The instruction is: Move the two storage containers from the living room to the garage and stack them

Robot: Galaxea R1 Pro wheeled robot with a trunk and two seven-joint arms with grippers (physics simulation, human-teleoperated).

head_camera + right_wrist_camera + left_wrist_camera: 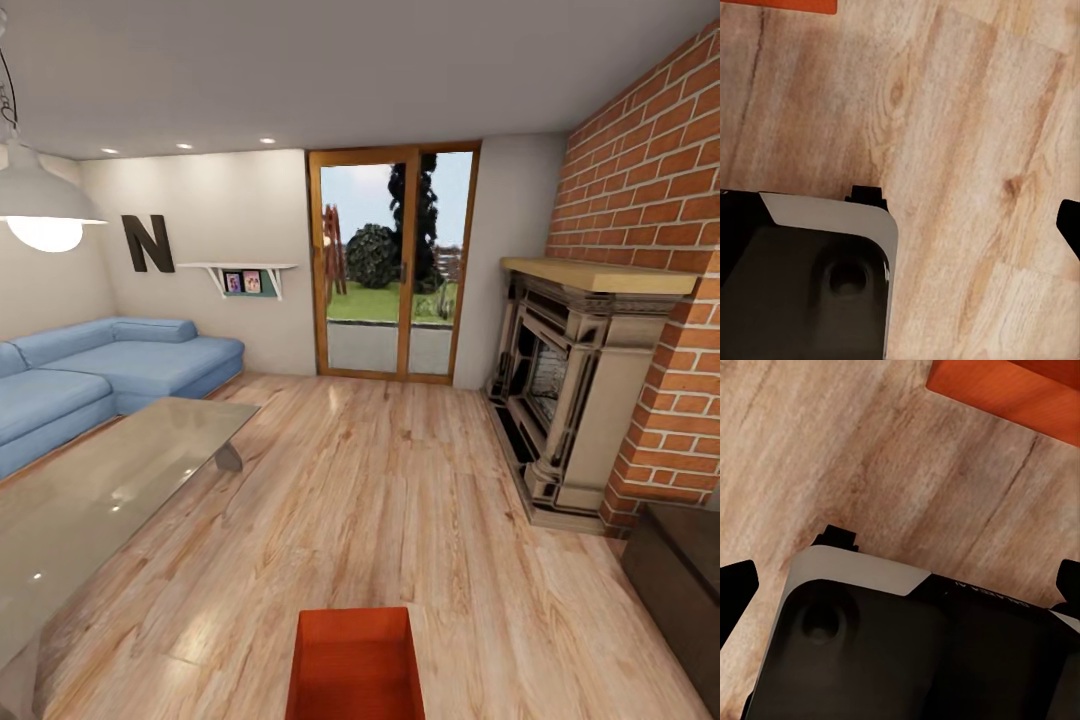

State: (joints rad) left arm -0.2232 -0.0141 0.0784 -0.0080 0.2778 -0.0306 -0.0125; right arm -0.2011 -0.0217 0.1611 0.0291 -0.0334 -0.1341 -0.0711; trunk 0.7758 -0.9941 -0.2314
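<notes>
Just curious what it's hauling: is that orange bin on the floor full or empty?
Empty as far as shown: the storage container sits upright on the wood floor, only bare orange inside; its near end is cut off.

Storage container (355,665) on plank floor (380,500), front centre; glass table (90,490) left, sofa (100,370) behind it; fireplace (570,390) right; glazed doors (392,265) far centre.

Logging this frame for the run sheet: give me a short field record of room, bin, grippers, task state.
room: living room, wood floor, sofa, glass table, fireplace, glazed doors
bin: one orange bin on the floor, close in front of the robot, open top up
grippers: both open and empty
task state: bin not yet lifted
</notes>
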